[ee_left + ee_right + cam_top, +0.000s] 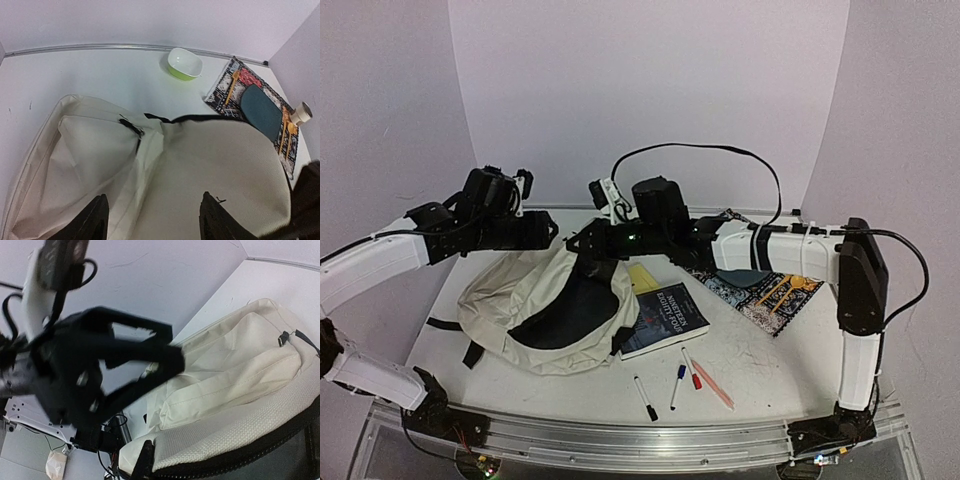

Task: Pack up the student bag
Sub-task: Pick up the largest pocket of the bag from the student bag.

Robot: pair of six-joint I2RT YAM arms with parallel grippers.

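Note:
The student bag (510,300) lies on the left half of the table, cream fabric with its dark mouth gaping toward the right. My right gripper (588,252) is shut on the bag's upper rim; in the right wrist view one dark finger (146,460) pinches the mesh-lined edge of the bag (235,370). My left gripper (548,232) hovers over the bag's back edge. In the left wrist view the left gripper (154,196) stands open, its two fingertips wide apart above the cream fabric of the bag (220,155), holding nothing.
A dark book (660,320) lies beside the bag's mouth, with a yellow item (642,278) behind it. Three markers (678,385) and a pink pen (712,385) lie near the front edge. A patterned mat (225,95) lies at the back right, with a green-and-white bowl (184,63) by the back wall.

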